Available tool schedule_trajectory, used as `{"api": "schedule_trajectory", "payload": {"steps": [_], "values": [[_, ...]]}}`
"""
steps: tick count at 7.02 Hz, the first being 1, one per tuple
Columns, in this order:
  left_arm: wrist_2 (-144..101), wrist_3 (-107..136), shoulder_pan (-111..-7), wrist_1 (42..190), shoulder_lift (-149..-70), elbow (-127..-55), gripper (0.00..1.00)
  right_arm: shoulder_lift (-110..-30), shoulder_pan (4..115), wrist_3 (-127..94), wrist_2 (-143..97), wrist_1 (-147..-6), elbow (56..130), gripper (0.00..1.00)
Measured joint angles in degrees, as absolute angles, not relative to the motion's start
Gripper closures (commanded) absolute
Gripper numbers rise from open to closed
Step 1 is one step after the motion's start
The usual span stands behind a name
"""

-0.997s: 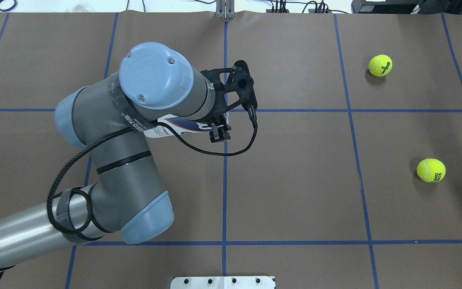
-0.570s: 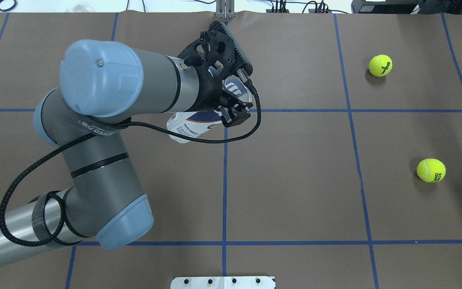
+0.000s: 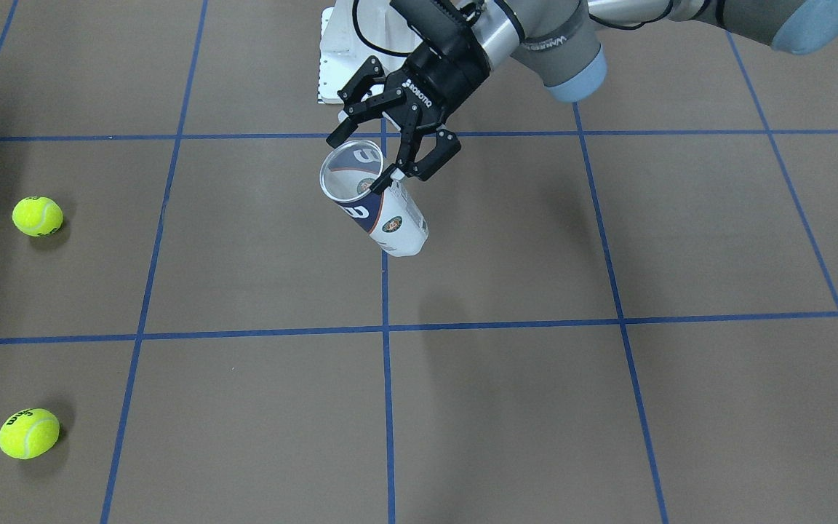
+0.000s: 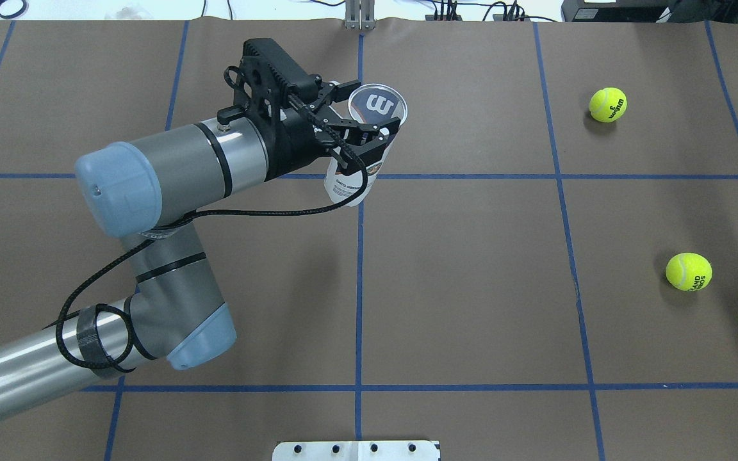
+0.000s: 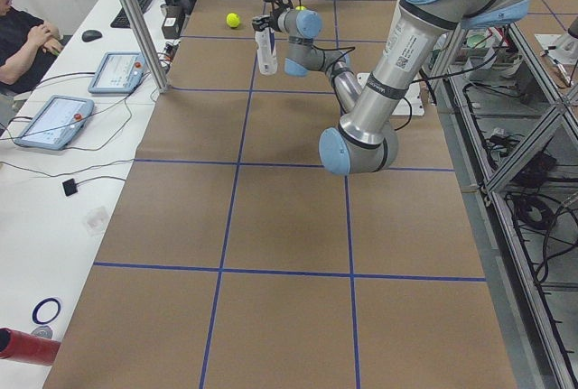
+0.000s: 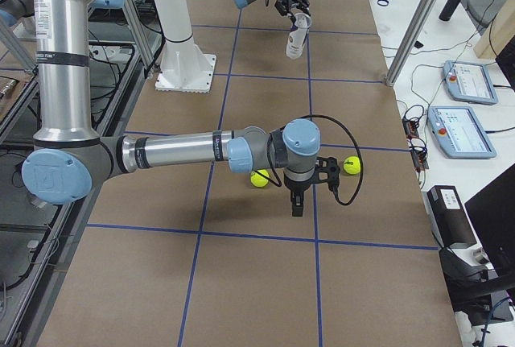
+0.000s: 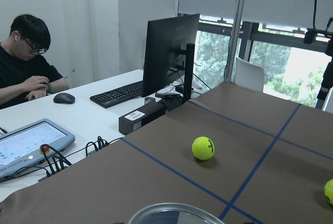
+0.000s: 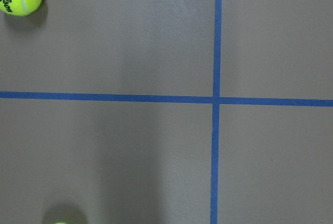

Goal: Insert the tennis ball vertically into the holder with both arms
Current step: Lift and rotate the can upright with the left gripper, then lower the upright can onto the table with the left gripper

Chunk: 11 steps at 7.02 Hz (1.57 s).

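— Where is the holder?
— The holder (image 4: 346,186) is up in the air. It is over the middle of the worktop (image 4: 471,288), close to the far edge. Its open top faces up and it leans a little.
— What holds it?
— The left pincer (image 4: 369,131) is squeezed onto it, just under the open top. The fingers and a black cable (image 4: 279,211) cross in front of the label, so part of it is hidden.
— And the other one?
— The right pincer (image 6: 295,200) points down over the right end of the worktop. It shows only from the side, but it is open.
— Where are the balls?
— One tennis ball (image 4: 607,104) lies near the far edge, toward the right end. A second tennis ball (image 4: 688,271) lies nearer the robot, also toward the right end. Both are well apart from the holder. The right pincer hangs near them.
— Anything else?
— A white plate (image 4: 356,450) with bolts sits at the near edge, in the middle. Blue tape lines (image 4: 359,288) cut the brown worktop into squares. Past the far edge a person (image 7: 26,73) sits by a black screen (image 7: 169,52), a keyboard (image 7: 117,93) and a tablet (image 7: 31,143).
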State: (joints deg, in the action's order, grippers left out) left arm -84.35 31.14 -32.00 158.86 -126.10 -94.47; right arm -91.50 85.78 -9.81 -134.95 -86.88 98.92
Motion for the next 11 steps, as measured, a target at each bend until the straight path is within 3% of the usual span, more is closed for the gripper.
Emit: {"api": "schedule_trajectory", "payload": {"steps": [4,10,11], "values": [[-81.97,32.48,-31.60,193.59,-124.20,-74.28,0.67,-91.49,85.78,-10.10,-135.00,-86.84,99.55,0.01],[-82.00,32.26,-31.41,197.40,-123.18,-70.99,0.62,-91.50,85.78,-10.11,-134.98,-86.92,99.25,0.01],[-82.00,32.26,-31.36,197.42,-123.16,-70.91,0.47,-91.50,85.78,-10.11,-134.94,-86.92,99.19,0.01]]}}
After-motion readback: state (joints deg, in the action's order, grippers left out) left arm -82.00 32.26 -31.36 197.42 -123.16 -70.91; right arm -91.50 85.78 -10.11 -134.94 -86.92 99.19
